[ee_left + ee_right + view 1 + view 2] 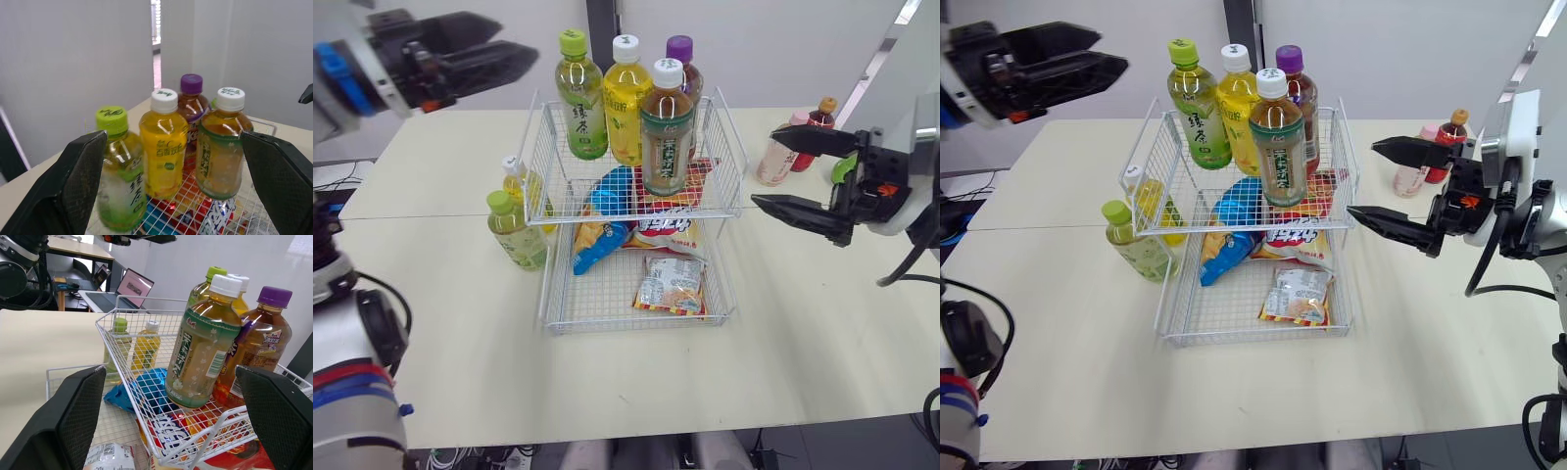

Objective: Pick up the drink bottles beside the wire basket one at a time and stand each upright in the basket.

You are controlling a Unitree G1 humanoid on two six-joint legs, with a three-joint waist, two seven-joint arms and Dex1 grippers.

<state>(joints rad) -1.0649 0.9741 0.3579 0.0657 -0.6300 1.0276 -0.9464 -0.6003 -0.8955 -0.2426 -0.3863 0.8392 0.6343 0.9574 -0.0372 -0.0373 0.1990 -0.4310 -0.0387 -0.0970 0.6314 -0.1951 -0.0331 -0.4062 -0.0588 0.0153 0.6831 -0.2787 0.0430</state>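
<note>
The basket [736,168] has two tiers. In the top one four bottles [667,127] stand upright and close together, and snack bags [671,284] lie in the bottom one. At least five more bottles wait on the desk [822,333]. A green-cap bottle [516,235] and a yellow bottle [515,184] stand just beside the basket on the robot's left. A pink bottle [773,168] and a red bottle [819,119] stand close together off to its right, further back.

The right gripper [766,166] hovers between the basket and that pair, its jaws wide and empty, with one finger crossing in front of both bottles. The left gripper [517,41] is raised high past the basket's far left corner. Its wrist view shows its jaws wide and empty too.

The right arm looks better placed for the next pick, and the pink bottle is its nearest target. It should approach from the side away from the red bottle so that neighbour is not knocked over. The jaws should close on the middle of the body, below the cap, with the bottle kept vertical. The lift needs to clear both the basket rim and the caps already inside. Bare wire shows at the front of the top tier, which suits the set-down. The jaws should open only once the base sits flat, since a wire floor may let a bottle tip.
</note>
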